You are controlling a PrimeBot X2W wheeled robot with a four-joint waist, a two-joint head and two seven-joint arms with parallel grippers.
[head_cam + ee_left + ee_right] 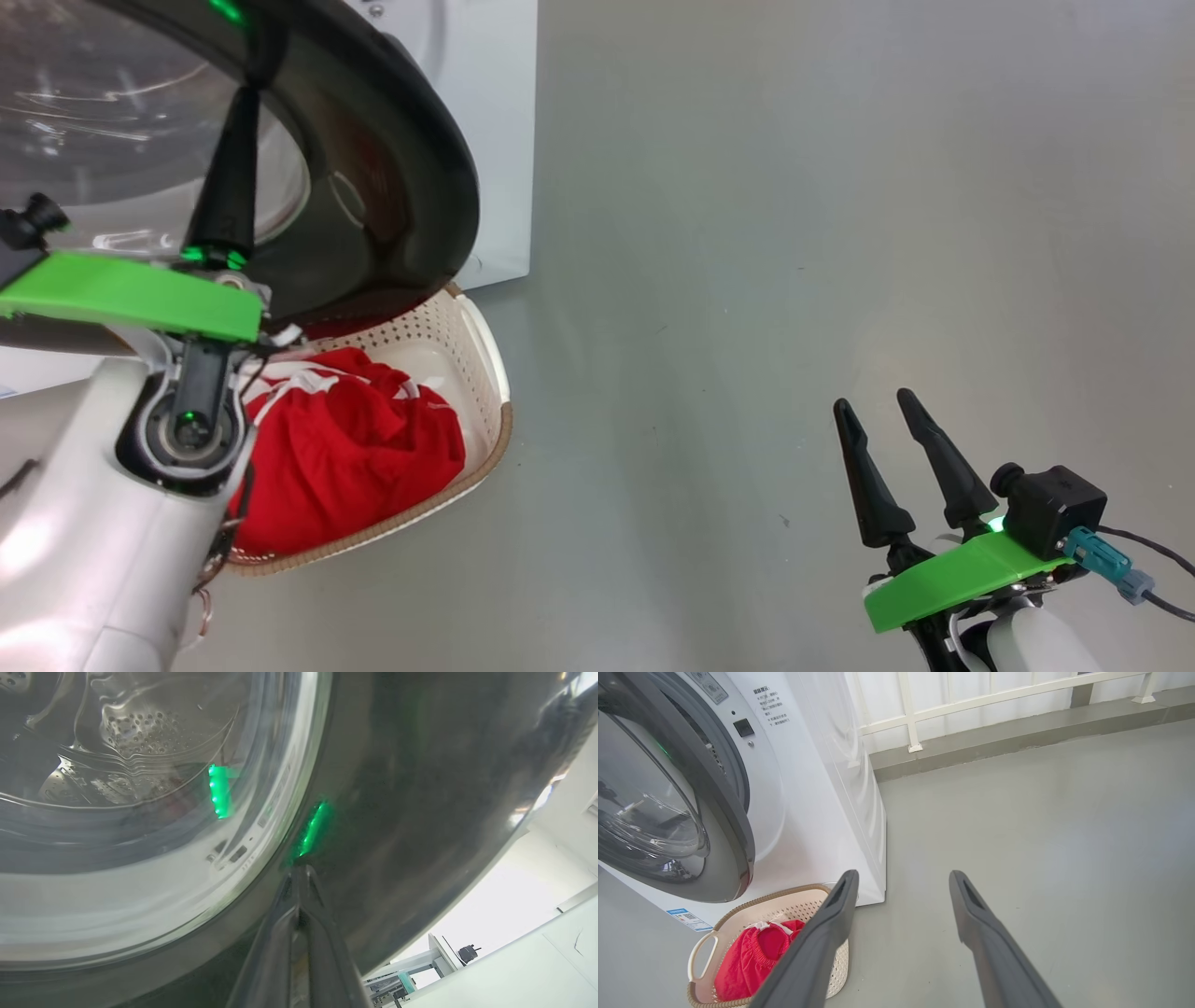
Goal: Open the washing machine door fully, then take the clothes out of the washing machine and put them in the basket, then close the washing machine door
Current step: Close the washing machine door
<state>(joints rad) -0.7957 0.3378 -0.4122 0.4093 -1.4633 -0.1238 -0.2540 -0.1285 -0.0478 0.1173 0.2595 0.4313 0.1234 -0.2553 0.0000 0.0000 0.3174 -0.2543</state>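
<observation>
The round washing machine door [401, 187], glossy black rim around clear glass, stands ajar on the white front-loading washing machine [504, 140]. My left gripper [299, 871], jaws closed on nothing, presses its tips against that rim. The bright red clothes [345, 448] lie in the cream perforated plastic basket [485, 364] at the machine's foot. My right gripper [874, 399] hangs spread and empty, off to the machine's side. Only latching the door is left, I judge.

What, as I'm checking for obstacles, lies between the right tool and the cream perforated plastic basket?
Bare grey floor separates the right tool from the cream perforated plastic basket, per the head view.
</observation>
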